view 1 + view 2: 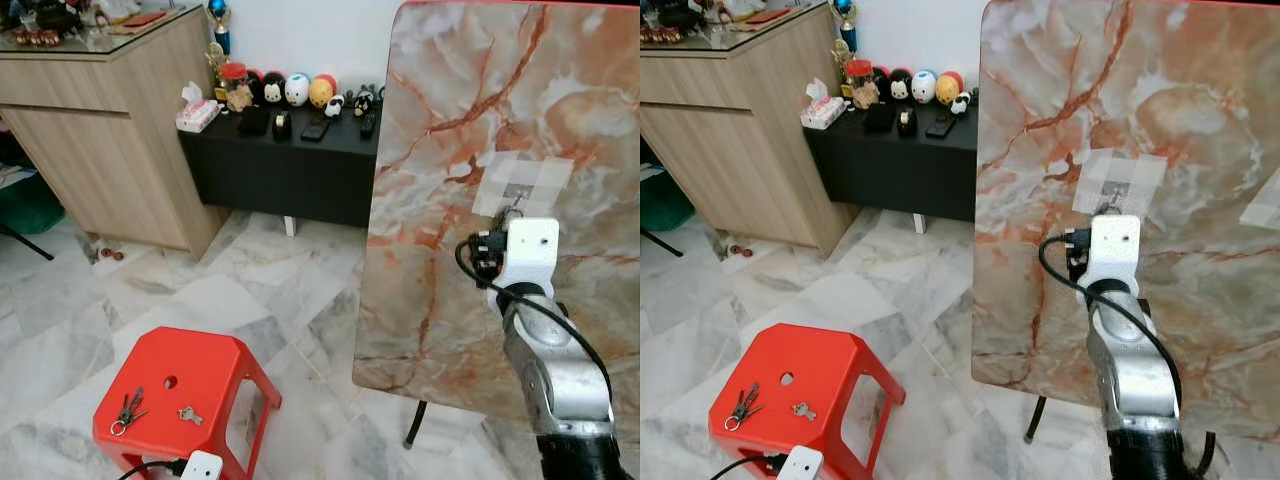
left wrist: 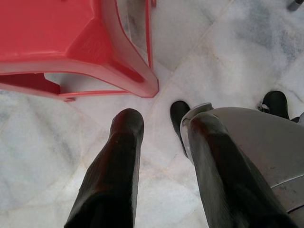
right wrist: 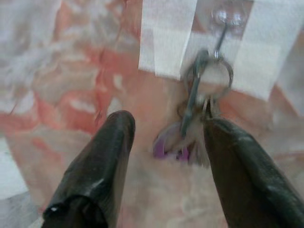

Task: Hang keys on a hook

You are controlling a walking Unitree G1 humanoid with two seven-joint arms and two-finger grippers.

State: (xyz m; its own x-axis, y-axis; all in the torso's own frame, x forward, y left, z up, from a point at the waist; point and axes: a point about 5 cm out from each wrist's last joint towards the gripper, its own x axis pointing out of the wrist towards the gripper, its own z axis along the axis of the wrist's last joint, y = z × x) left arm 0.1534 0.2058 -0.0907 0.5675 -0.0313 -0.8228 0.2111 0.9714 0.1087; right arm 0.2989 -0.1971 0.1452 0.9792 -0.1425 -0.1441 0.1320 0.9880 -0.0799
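The right gripper is raised against the upright marble board, its two black fingers spread apart and gripping nothing. Just ahead of them a bunch of keys hangs by its ring from a small hook taped to the board, the keys dangling between the fingertips. The left gripper hangs low over the tiled floor, fingers parted and empty, beside a red stool. On the stool's seat lie another key bunch and a loose key.
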